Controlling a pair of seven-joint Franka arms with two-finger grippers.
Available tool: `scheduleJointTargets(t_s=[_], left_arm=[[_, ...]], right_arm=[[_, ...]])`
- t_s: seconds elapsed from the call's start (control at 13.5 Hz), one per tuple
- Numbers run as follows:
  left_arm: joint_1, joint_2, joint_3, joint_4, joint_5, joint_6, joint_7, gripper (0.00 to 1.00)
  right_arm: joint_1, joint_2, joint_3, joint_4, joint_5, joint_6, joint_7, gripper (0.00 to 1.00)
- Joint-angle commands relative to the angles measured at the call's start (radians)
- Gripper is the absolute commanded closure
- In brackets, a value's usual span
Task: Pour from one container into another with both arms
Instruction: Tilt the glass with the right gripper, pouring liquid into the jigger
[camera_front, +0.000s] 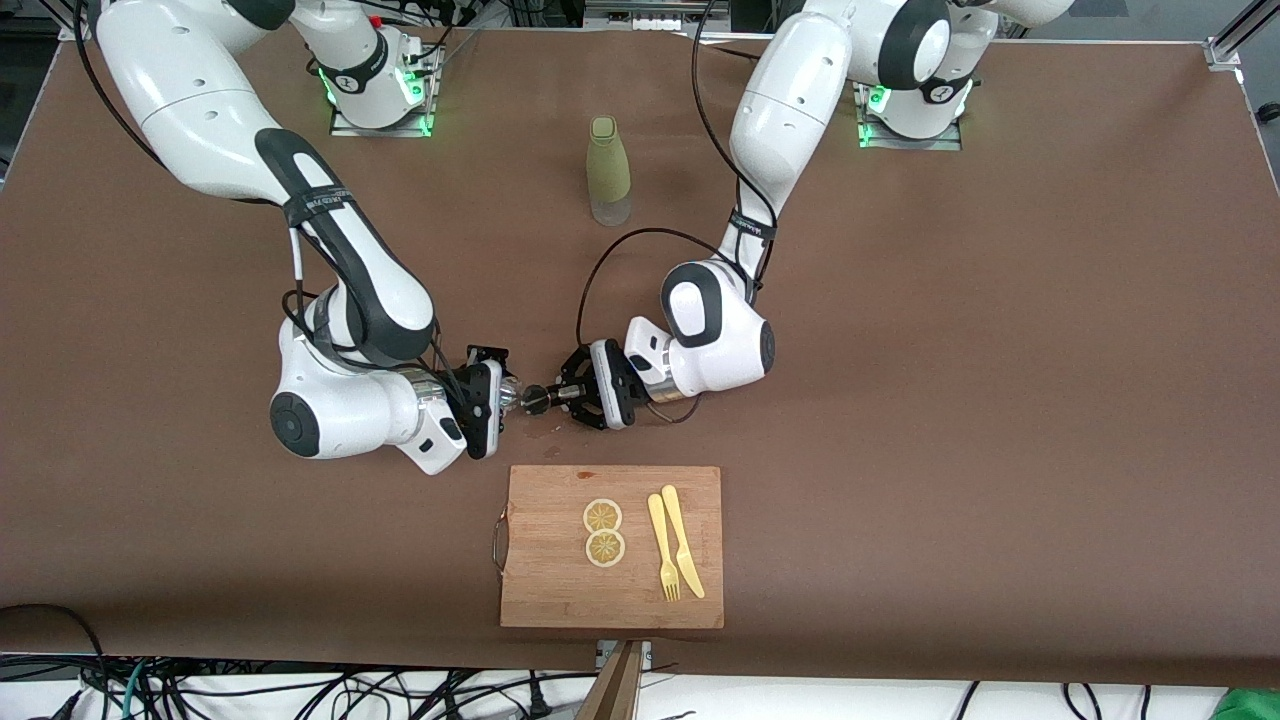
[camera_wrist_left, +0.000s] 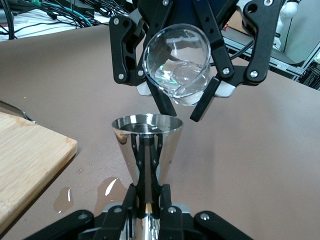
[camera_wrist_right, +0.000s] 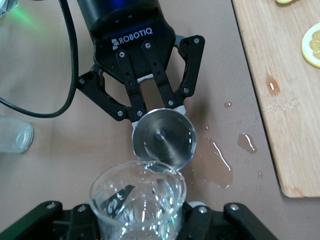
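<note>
My left gripper (camera_front: 562, 395) is shut on the narrow waist of the silver jigger (camera_wrist_left: 147, 140), over the table just beyond the cutting board's far edge. My right gripper (camera_front: 498, 393) faces it, shut on the small clear glass cup (camera_wrist_left: 177, 65). The cup is tipped with its mouth toward the jigger and glints as if wet. In the right wrist view the jigger (camera_wrist_right: 162, 137) turns its open mouth toward the glass cup (camera_wrist_right: 137, 197) and their rims overlap. In the front view the jigger (camera_front: 533, 398) and glass cup (camera_front: 512, 393) sit tip to tip between the two hands.
A puddle (camera_wrist_right: 215, 165) and droplets wet the brown table under the grippers. The wooden cutting board (camera_front: 610, 600) lies nearer the front camera, carrying two lemon slices (camera_front: 603, 516), a yellow fork (camera_front: 660, 550) and a knife (camera_front: 683, 545). An olive-green bottle (camera_front: 608, 165) stands between the arm bases.
</note>
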Motion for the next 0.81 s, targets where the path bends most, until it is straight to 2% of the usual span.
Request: scheduleJointTargets(t_s=[0.0, 0.74], left_arm=[[-0.004, 0.023, 0.017, 0.039, -0.051, 0.007, 0.003, 1.0], [-0.004, 0.023, 0.017, 0.039, -0.065, 0.006, 0.006, 1.0]], right_arm=[[0.002, -0.006, 0.012, 0.009, -0.025, -0.019, 0.023, 0.72], [0.017, -0.008, 0.019, 0.022, -0.079, -0.019, 0.023, 0.73]])
